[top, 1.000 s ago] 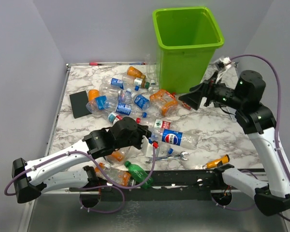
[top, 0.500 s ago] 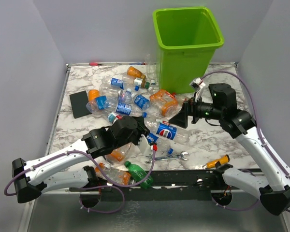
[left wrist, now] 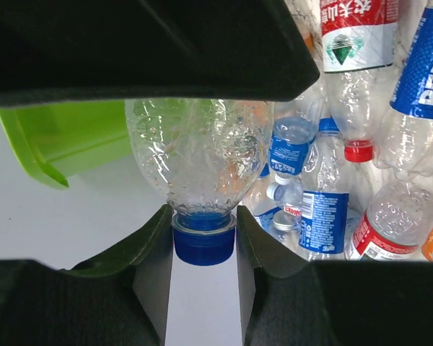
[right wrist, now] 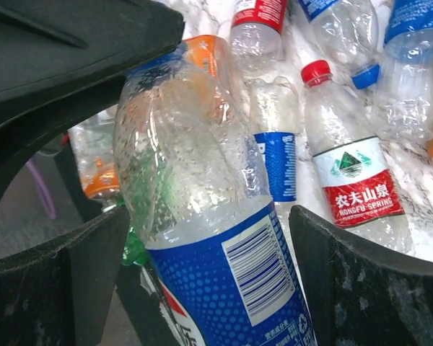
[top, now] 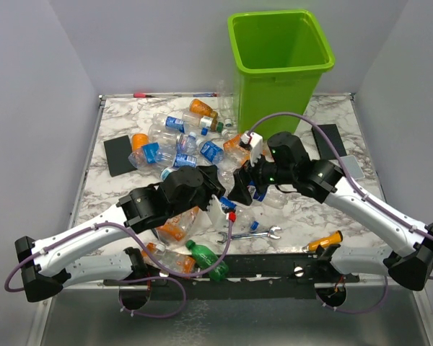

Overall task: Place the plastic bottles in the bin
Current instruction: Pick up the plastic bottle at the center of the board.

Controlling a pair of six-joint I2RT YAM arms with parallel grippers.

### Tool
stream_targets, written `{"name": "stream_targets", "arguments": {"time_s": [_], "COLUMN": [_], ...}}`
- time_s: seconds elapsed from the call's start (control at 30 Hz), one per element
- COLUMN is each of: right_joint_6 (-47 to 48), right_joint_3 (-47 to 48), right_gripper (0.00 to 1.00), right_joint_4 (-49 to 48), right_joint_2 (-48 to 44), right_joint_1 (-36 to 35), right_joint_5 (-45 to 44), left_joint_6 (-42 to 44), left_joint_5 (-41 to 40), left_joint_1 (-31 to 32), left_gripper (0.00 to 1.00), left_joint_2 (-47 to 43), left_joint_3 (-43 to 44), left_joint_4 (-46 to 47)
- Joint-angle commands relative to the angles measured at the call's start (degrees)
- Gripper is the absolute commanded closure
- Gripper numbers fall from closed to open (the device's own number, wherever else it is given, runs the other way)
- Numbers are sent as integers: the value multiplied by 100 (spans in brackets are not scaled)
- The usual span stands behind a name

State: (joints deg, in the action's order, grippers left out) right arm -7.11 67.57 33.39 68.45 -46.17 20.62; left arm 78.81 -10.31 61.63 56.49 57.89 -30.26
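My left gripper is shut on the blue cap of a clear Pepsi bottle with a blue label and holds it up off the table. My right gripper is open, its jaws wide on either side of the same bottle's labelled body. In the top view the two grippers, left and right, meet at the table's middle and hide most of the bottle. Several more plastic bottles lie piled to the left of the lime-green bin, which stands at the back. The bin's rim also shows in the left wrist view.
A silver wrench and an orange-handled screwdriver lie near the front edge. A green bottle and orange bottles lie under the left arm. Black pads lie at the left and right. A red-labelled bottle lies below the right gripper.
My right arm has swung from beside the bin down and left, until its open jaws straddle the Pepsi bottle. My left gripper has lifted the bottle by its cap and moved slightly back.
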Motion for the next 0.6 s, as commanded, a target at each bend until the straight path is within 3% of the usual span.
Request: {"name": "stream_targets", "arguments": {"time_s": [0.0, 0.33, 0.37, 0.43, 0.5, 0.57], "right_joint_6": [313, 421, 409, 333, 160, -76], "right_joint_3": [99, -169, -178, -233, -336, -398], "right_gripper": [8, 55, 57, 61, 64, 67], "right_joint_4": [142, -228, -234, -358, -583, -758], "right_joint_2": [107, -70, -91, -219, -433, -635], "right_joint_1": [-187, -217, -217, -217, -217, -217], "right_joint_5": [-770, -964, -1000, -1119, -1344, -1675], "left_joint_6": [82, 3, -24, -120, -318, -645], "left_joint_5": [266, 353, 343, 286, 226, 143], "left_joint_1": [25, 25, 25, 25, 29, 27], "left_gripper": [100, 98, 89, 59, 42, 4], "left_joint_2": [46, 28, 12, -62, -142, -219], "left_joint_3": [203, 232, 219, 141, 80, 46], "left_joint_4": [-123, -25, 48, 273, 497, 732]}}
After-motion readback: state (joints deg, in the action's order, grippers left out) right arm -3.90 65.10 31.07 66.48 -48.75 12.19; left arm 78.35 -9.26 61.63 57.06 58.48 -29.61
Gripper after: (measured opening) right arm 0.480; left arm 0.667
